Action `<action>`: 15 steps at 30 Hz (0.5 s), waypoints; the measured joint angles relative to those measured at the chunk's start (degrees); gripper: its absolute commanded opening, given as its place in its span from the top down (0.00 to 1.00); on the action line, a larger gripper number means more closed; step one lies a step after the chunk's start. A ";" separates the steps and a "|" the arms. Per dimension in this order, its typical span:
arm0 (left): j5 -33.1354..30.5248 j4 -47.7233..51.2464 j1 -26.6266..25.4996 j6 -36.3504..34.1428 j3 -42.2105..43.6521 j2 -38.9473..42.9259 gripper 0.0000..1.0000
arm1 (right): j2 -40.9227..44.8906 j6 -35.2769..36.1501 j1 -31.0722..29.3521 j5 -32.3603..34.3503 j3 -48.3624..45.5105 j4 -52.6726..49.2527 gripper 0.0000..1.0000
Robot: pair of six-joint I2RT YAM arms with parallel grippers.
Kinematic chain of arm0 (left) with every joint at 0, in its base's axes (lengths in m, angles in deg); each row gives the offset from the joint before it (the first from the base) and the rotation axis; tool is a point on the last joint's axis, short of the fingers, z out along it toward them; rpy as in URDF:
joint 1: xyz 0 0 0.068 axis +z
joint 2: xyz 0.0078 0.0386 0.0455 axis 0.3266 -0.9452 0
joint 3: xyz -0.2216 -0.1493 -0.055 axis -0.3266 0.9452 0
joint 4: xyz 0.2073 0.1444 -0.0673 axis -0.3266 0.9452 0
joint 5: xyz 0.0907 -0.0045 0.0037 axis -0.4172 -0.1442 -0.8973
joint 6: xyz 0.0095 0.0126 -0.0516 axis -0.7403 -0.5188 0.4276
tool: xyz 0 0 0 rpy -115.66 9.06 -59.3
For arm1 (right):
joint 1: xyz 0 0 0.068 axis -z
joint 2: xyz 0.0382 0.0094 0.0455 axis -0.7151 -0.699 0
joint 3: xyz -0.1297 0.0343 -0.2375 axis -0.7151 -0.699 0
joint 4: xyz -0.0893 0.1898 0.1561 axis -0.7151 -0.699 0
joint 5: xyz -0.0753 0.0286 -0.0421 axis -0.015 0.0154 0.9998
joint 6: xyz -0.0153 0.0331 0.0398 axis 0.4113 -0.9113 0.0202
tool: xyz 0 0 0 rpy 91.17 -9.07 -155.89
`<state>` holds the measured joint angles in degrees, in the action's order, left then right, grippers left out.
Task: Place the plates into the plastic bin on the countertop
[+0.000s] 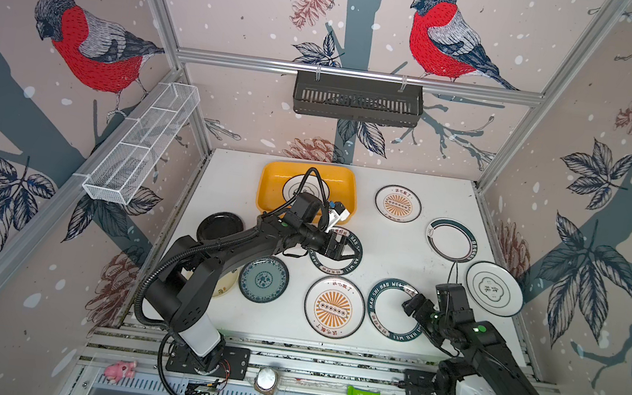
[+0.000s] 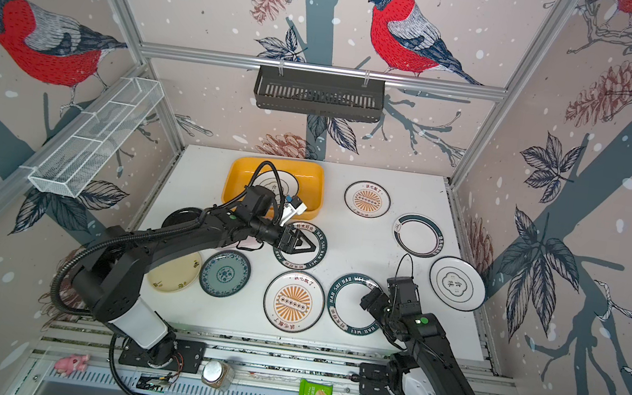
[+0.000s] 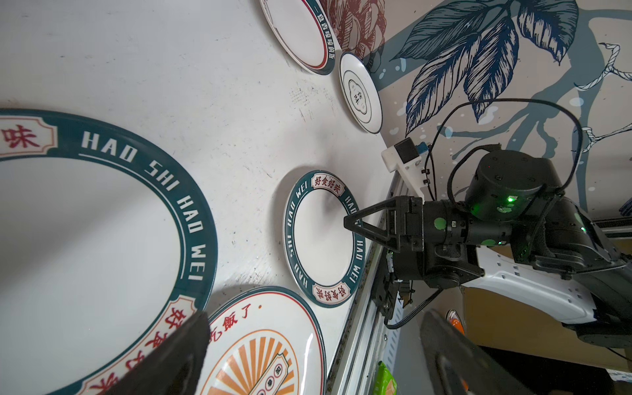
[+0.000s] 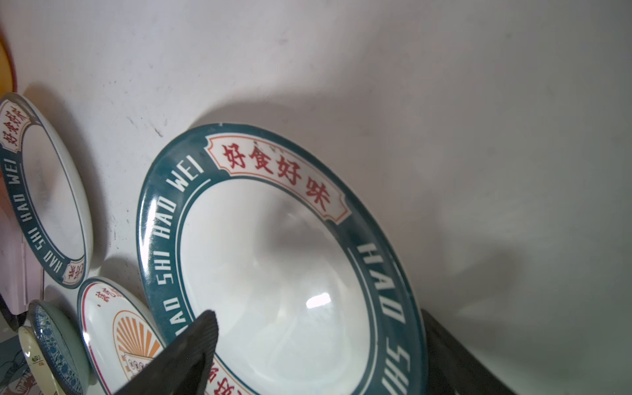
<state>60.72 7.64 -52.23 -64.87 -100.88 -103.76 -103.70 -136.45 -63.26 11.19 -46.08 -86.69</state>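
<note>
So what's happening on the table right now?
Two arms are moving plates into the yellow bin, which holds one plate so far. The right hand, open, straddles the rim of a green-rimmed plate at the front right. The left hand hovers open over a matching plate beside the bin. The other plates lie on the countertop.

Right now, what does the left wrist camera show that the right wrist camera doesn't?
Only the left wrist view: the right gripper over a plate's rim, the cloud-emblem plate and the red-lined plate near the wall. Only the right wrist view: the teal plate and the cream plate. Both: the lettered plate under that gripper, the other lettered plate, the sunburst plate and the countertop.
</note>
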 measured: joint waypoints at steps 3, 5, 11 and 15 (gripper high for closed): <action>-0.13 0.00 0.04 -0.02 0.00 0.37 0.04 | 0.11 -1.11 -0.79 -0.02 -0.79 1.92 0.16; -0.11 0.02 0.11 -0.02 0.00 0.37 0.04 | 0.42 -1.42 -1.31 -0.35 -1.55 3.48 0.19; -0.26 0.00 0.42 -0.04 0.00 0.57 0.04 | 2.49 -3.10 -1.88 -1.99 -4.79 9.27 0.28; -0.33 0.02 0.48 -0.02 0.00 0.59 0.04 | 3.58 -4.28 -1.95 -2.14 -5.70 9.86 0.44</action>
<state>60.40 7.66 -51.75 -64.90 -100.88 -103.17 -100.12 -140.73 -65.20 9.05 -51.79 -76.83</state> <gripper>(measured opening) 0.963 0.652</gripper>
